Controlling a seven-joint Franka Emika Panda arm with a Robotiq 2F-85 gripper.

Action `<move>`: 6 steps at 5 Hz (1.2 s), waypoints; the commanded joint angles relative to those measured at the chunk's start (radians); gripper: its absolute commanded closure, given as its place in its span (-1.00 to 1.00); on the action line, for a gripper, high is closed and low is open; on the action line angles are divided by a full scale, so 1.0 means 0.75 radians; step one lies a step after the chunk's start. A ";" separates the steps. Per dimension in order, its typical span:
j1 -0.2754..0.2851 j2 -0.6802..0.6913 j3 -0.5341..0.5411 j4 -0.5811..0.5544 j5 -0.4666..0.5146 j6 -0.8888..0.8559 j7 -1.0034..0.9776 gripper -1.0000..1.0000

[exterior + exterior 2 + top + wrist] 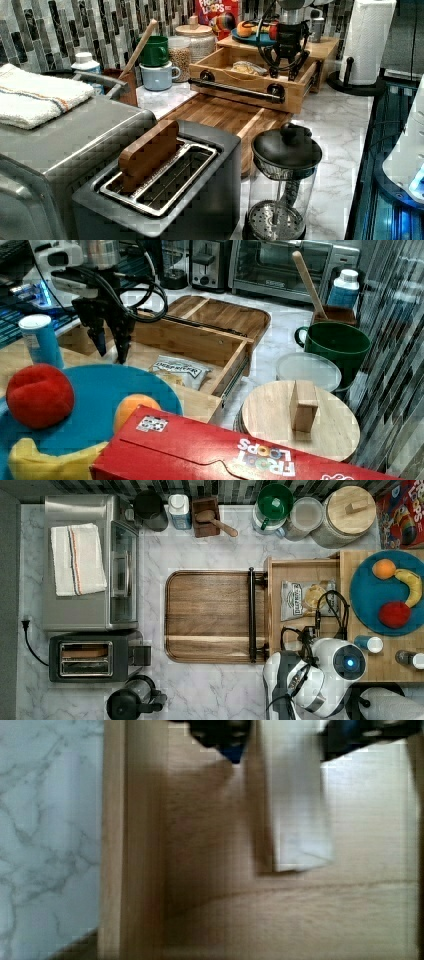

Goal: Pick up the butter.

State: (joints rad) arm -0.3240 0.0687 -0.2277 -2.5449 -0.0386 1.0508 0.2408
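- The pale cream-beige rectangular stick of butter [298, 800] lies closest to the wrist camera, flat on the floor of the open light-wood drawer [210, 920], its long side running between the two dark fingers.
- The black two-fingered tool [111, 347] hangs upright over the drawer with its fingers spread and nothing in them; in the wrist view one fingertip [231, 747] sits on each side of the stick, apart from it, which suits a squeeze across the narrow width.
- I judge the step in hand as the closing of the fingers: the spread is wider than the butter, so there is room to close on it from both sides.
- The silver-white chip bag [181, 371] lies in the same drawer, towards the right view's right of the tool and apart from it, so it should not get in the way.
- The drawer's side wall [135, 840] runs close beside one finger; drifting that way risks a scrape.
- The white marble table [50, 835] lies beyond that wall.
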 commanded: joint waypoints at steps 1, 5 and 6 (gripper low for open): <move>-0.015 -0.036 -0.002 -0.025 0.007 0.135 -0.021 1.00; 0.055 -0.117 0.084 0.190 -0.221 -0.026 0.101 1.00; 0.070 -0.100 0.126 0.317 -0.184 -0.160 0.103 1.00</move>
State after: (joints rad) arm -0.3186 0.0321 -0.1737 -2.5020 -0.1888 0.9272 0.2571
